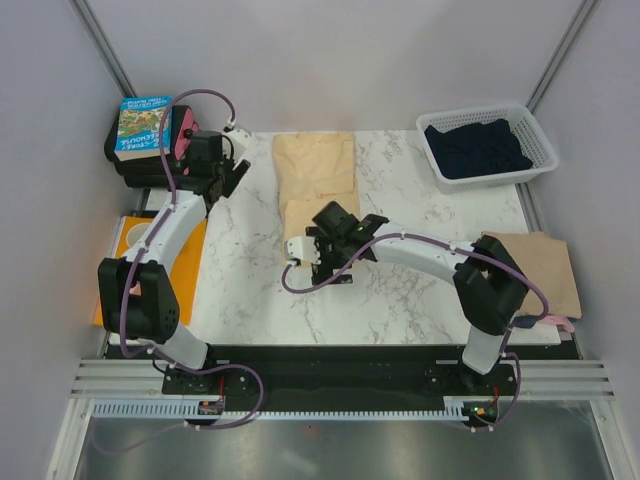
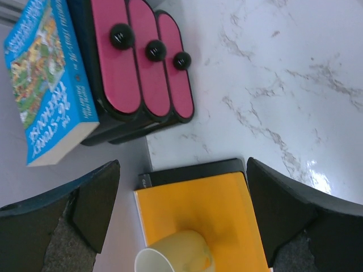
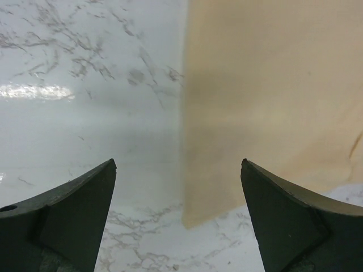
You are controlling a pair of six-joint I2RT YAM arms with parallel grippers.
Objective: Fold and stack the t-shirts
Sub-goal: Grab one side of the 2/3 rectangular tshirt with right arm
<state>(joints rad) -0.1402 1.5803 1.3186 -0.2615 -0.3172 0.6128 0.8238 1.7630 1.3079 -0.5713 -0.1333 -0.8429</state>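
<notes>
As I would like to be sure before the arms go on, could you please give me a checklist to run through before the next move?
1. The left end effector open and empty: ok.
2. The right end effector open and empty: ok.
3. The pale yellow t-shirt folded flat on the table: not ok, it is only partly folded.
4. The tan t-shirt stacked on it: not ok, it lies apart at the right edge.
5. The dark navy t-shirt out of the white basket: not ok.

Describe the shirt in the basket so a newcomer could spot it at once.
Find the marble table, then the white basket at its far right corner. The dark navy t-shirt lies bunched inside it; the pale yellow shirt and the tan shirt lie out flat.
</notes>
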